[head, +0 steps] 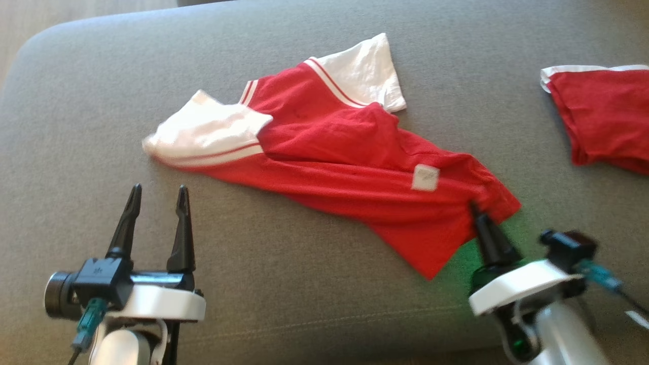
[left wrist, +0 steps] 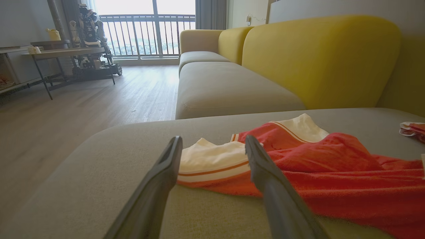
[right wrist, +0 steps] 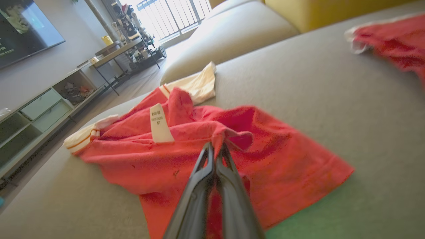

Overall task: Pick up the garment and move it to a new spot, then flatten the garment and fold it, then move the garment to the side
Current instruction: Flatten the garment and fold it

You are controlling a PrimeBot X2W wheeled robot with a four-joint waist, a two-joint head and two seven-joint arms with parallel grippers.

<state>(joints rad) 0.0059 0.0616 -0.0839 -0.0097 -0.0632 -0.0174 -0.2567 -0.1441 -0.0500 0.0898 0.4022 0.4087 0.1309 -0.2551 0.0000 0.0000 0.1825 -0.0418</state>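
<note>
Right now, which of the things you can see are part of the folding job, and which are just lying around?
Part of the job:
red and white shirt; right gripper, fingers shut on a fold of it; left gripper, fingers open near a white sleeve; grey sofa seat under it.

Just lying about:
second red garment to the right; side table; television.

A home living room: a grey sofa (left wrist: 232, 86) with yellow backrests (left wrist: 318, 59), a wooden floor (left wrist: 99, 106), and a balcony railing (left wrist: 149, 33) at twelve o'clock. In the right wrist view a television (right wrist: 26, 30) hangs at ten o'clock above a low cabinet (right wrist: 43, 106).
</note>
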